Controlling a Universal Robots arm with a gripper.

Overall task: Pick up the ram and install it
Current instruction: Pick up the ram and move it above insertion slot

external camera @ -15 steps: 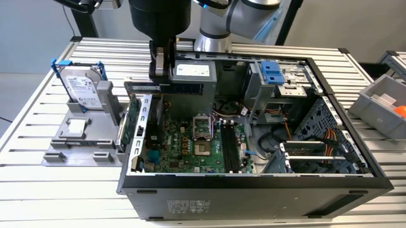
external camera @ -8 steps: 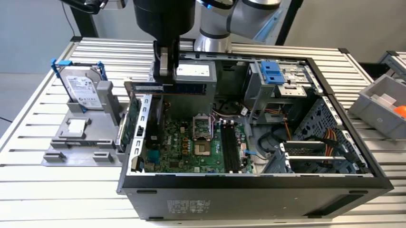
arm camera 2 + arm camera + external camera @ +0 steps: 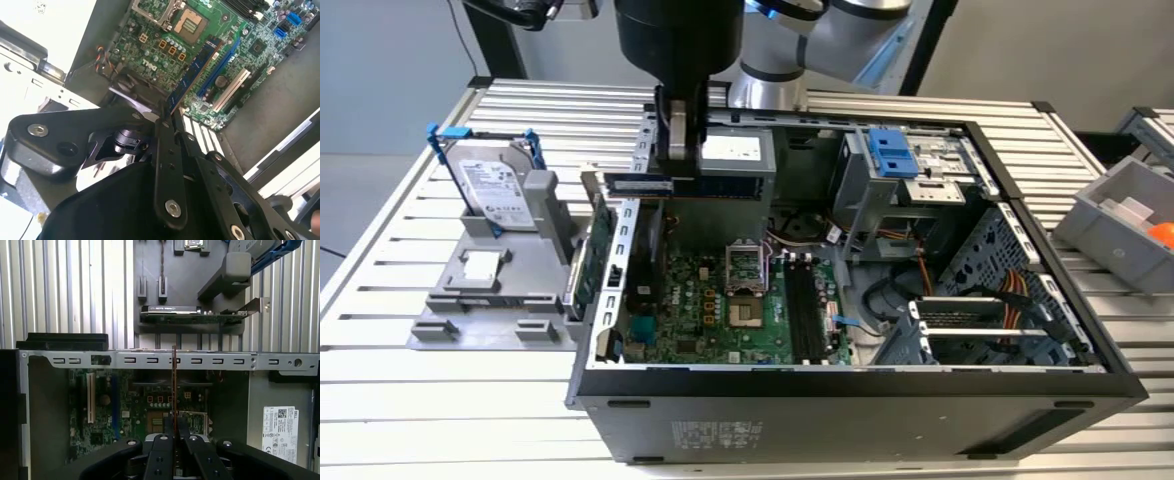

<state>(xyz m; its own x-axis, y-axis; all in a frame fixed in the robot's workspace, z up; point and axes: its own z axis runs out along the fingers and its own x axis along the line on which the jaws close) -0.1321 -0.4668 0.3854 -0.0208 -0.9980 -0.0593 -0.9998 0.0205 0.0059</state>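
The ram point(image 3: 700, 184) is a slim dark stick with a pale sticker, hanging level above the back part of the open computer case point(image 3: 854, 385). My gripper point(image 3: 678, 165) comes down from above and is shut on the stick near its middle. In the second wrist view the ram point(image 3: 192, 75) juts out from the fingertips point(image 3: 164, 122) over the green motherboard point(image 3: 165, 30). The first wrist view shows the ram point(image 3: 174, 385) edge-on, rising from the gripper point(image 3: 174, 427). The black memory slots point(image 3: 803, 312) lie below, well apart from the stick.
A green card point(image 3: 587, 262) stands on edge just outside the case wall. A silver hard drive point(image 3: 494, 185) in a blue frame stands on the grey fixture point(image 3: 467, 295). Drive bays point(image 3: 907, 170) fill the case's far corner. A grey bin point(image 3: 1121, 215) sits at the exterior view's right.
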